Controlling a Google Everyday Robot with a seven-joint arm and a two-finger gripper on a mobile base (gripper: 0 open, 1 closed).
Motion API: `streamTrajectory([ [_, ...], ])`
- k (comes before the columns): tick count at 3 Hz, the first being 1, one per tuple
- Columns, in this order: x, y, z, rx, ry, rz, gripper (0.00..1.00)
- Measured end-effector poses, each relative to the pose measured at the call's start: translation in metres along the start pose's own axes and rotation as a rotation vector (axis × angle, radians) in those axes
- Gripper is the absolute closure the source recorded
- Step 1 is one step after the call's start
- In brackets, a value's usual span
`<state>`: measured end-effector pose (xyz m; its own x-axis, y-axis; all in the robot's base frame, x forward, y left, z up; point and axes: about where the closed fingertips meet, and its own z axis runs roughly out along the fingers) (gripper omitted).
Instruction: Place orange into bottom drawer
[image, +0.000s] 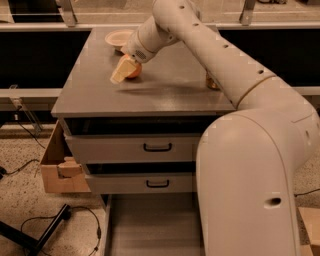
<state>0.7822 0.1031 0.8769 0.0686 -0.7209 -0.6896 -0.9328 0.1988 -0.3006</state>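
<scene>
The orange (135, 70) shows against the grey cabinet top (165, 95), left of middle, just in front of the cream bowl (119, 37). My gripper (125, 71) reaches down from the right and is at the orange, covering its left side. I cannot tell whether the orange rests on the top or is lifted off it. The bottom drawer (150, 225) is pulled out at the foot of the cabinet, and the floor that shows is bare. My arm's large white body (250, 190) hides the drawer's right part.
A gold can (212, 82) stands at the right of the cabinet top, mostly hidden behind my arm. The two upper drawers (157, 147) with black handles are closed. A cardboard box (55, 170) sits on the floor to the left, with cables and a black stand near it.
</scene>
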Motion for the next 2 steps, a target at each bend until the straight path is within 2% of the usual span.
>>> streamTrajectory([
  [2, 0.0113, 0.0073, 0.0202, -0.046, 0.037, 0.013, 0.72],
])
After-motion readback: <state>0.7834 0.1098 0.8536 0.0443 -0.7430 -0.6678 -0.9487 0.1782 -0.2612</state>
